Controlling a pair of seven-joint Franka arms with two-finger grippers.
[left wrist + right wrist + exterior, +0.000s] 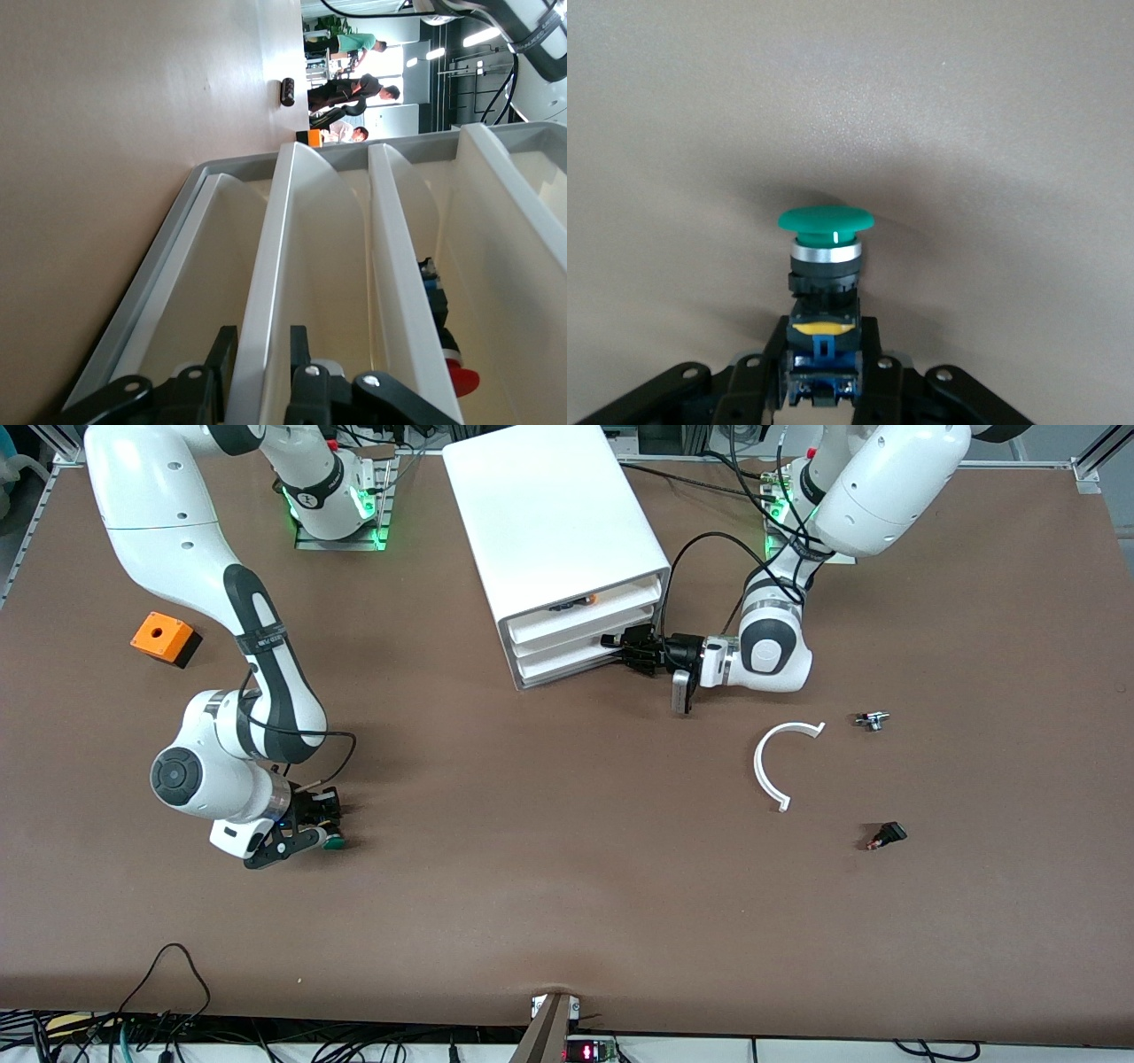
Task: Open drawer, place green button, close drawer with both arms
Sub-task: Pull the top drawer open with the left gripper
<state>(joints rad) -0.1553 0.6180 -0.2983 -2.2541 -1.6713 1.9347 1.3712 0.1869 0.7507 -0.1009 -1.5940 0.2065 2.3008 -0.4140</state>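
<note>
The brown table (567,886) filled the front view, cables trailing along its near edge; my right gripper (321,825) sat low toward the right arm's end, nearer that edge, clamped on the button (825,257), whose base hid between my fingers; my left gripper (631,650) pinched a drawer (266,301) front of the white cabinet (549,522) by the robots' edge; the drawers' insides showed in the left wrist view.

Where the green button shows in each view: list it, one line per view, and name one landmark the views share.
Front view: the button sits in the right gripper, low over the table.
Right wrist view: button mid-picture, clamped at its base.
Left wrist view: not in it.
Shared landmark: the brown table.
</note>
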